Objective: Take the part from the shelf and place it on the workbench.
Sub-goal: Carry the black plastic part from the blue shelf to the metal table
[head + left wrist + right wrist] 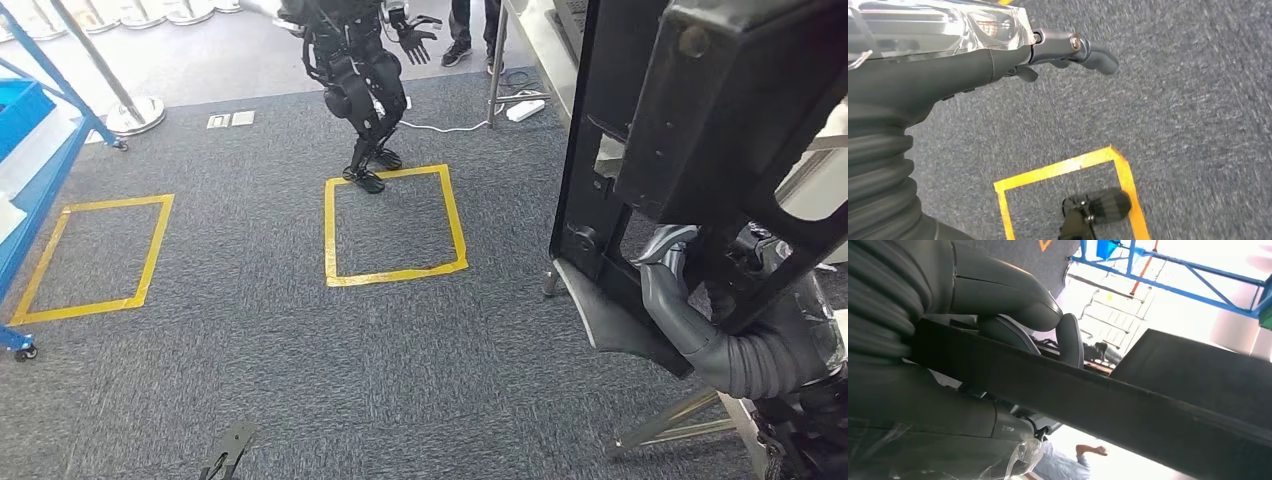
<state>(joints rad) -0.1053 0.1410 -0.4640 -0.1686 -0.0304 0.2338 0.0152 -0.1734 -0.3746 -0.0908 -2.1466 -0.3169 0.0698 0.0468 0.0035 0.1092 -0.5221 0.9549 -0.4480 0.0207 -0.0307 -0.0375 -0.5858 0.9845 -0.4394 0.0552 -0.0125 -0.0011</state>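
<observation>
- Holding the big black part (700, 130) up off the floor, the right hand (668, 262) wraps its fingers around one of the part's bars, low on the right side of the head view.
- The part is not on a shelf or a bench; it hangs in the air above the grey carpet (300, 330), close to the robot's body.
- The right wrist view shows the thumb and fingers clamped on a flat black bar of the part (1128, 400).
- The left hand (1068, 50) hangs over the carpet with nothing in it; its fingers look a bit curled, but the view is too poor to say if they are apart or together.
- The part looks hard and stiff, like plastic, and quite big, so it is probably heavy and may tip or swing.
- A bar in its frame looks like a good place to hold, since fingers can go right around it.
</observation>
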